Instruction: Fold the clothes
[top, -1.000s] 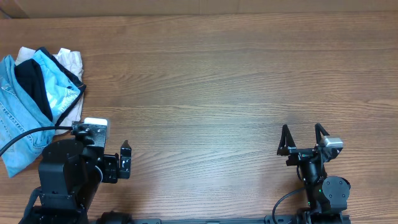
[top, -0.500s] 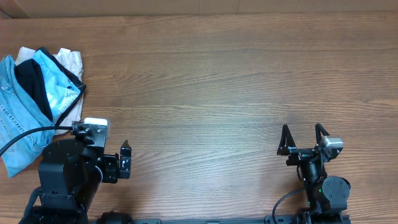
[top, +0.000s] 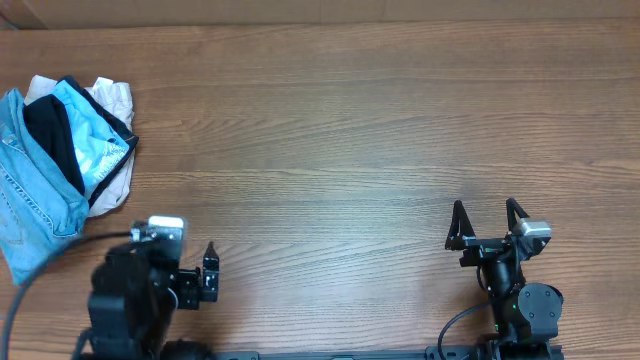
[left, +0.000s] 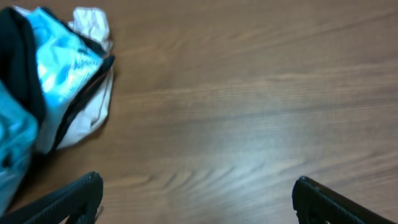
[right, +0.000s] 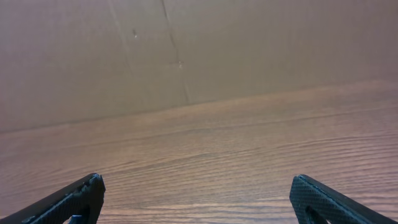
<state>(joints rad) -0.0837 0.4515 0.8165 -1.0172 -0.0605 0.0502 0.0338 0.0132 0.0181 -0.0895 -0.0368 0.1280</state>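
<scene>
The light-blue denim jeans lie crumpled at the table's left edge, partly under other cloths. In the left wrist view they show only as a blue strip at the left border. My left gripper is open and empty near the front edge, to the right of and below the pile; its fingers frame bare wood. My right gripper is open and empty at the front right, far from the jeans; its wrist view shows only table and the cardboard wall.
On the jeans lie a black garment, a bright cyan cloth and a beige cloth. A cardboard wall stands beyond the table's far edge.
My left arm has shifted right and back toward the front edge, away from the pile. The right arm has not moved.
</scene>
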